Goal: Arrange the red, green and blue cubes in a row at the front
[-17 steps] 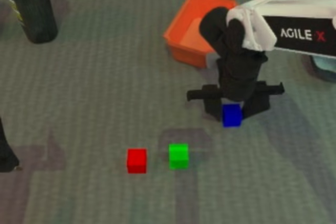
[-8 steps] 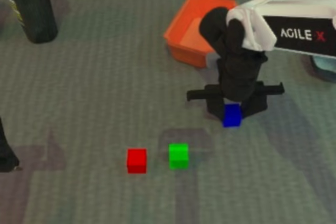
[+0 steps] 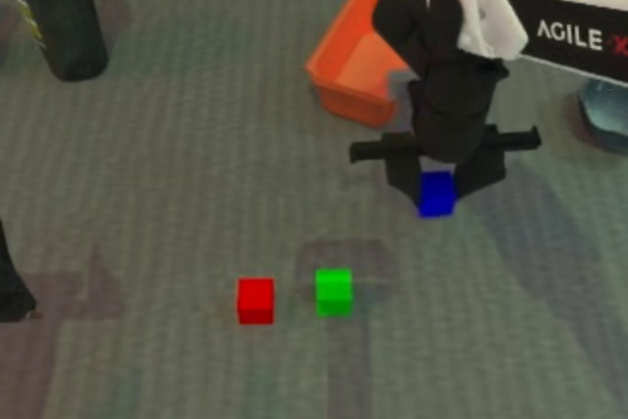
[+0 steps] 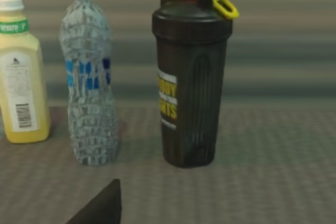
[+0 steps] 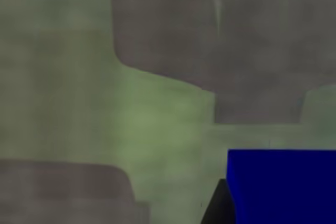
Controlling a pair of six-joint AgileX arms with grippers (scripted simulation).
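The woven grey-green tabletop (image 3: 177,164) carries everything. The right arm's hand (image 3: 438,186) is closed on the blue cube (image 3: 436,193), black fingers pinching its two sides, just in front of the orange tub (image 3: 358,56), a smooth angular bin. The cube sits slightly skewed; being equal-sided, it has no long axis. The red cube (image 3: 255,300) and green cube (image 3: 334,291) rest well forward of the tub, near each other but apart. The left arm is parked at the tabletop's left edge; I cannot tell its hand's state.
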